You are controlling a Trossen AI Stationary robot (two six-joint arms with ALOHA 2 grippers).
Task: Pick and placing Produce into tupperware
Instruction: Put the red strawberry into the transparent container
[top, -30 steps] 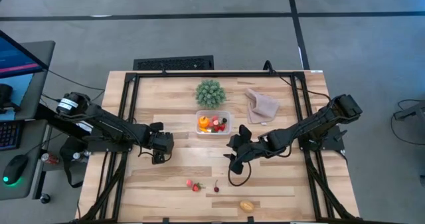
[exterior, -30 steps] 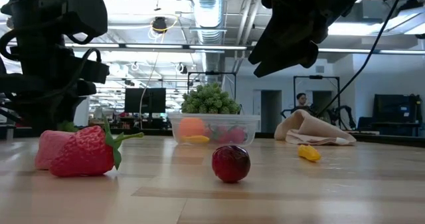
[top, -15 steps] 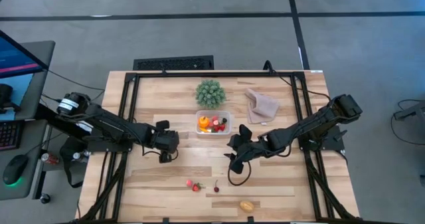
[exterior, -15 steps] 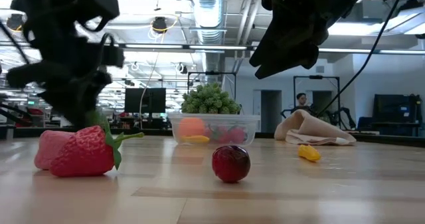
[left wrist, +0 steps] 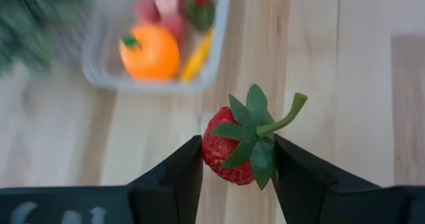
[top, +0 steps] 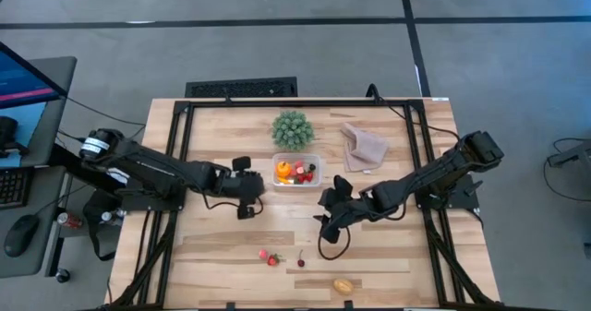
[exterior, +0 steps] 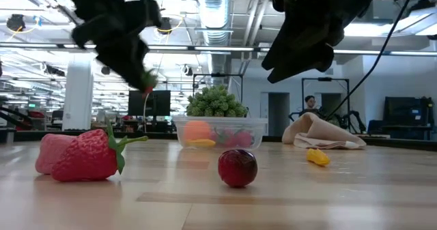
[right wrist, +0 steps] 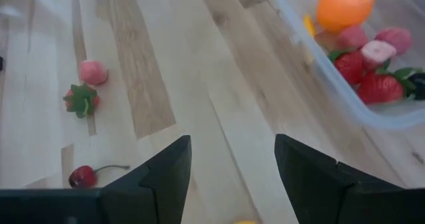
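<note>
Taking the clear tupperware (top: 296,172) as the landmark, the things nearest the table's front edge come first: a yellow-orange fruit (top: 343,285) lies well in front of the tupperware, close to that edge. A little nearer the tupperware lie a dark red cherry (exterior: 237,168) with a thin stem, a strawberry (exterior: 90,154) with green leaves, and a pale pink fruit (exterior: 50,150) touching the strawberry's side.

The right gripper (top: 322,226) hangs above the bare wood, in front of the tupperware and slightly to its right, its fingers (right wrist: 166,171) spread apart with nothing between them.

The left gripper (top: 247,187) is raised off the table just beside the tupperware's left wall, its jaws closed on a small red strawberry (left wrist: 236,144) whose green leaves and stem stick out between the fingers.

The tupperware sits near the middle of the table and holds an orange (left wrist: 149,50), a yellow piece, several strawberries and other red and pink bits.

Just behind the tupperware stands the green spiky plant (top: 292,128); a crumpled beige cloth (top: 363,147) lies behind it and to its right
</note>
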